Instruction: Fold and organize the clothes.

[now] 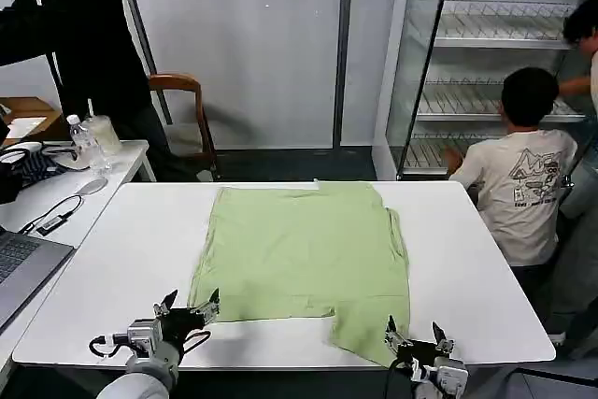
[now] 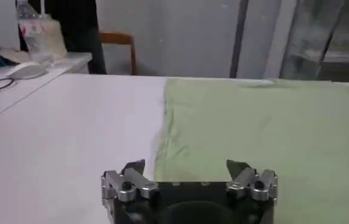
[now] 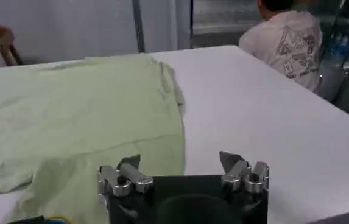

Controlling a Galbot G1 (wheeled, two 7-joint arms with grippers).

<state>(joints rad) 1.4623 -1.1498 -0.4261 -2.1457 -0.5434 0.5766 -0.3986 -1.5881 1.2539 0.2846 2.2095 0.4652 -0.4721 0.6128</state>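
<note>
- A white table (image 1: 140, 259) is seen in the foreground
- A second white desk (image 1: 112, 170) is placed beside it on the left, with a plastic water bottle (image 1: 84, 144), a cable (image 1: 56, 215) and a laptop (image 1: 23, 273) laid on it
- A wooden chair (image 1: 182, 100) is set against the pale wall behind
- An open glass-door cabinet (image 1: 486, 53) with wire shelves is seen at the back right
</note>
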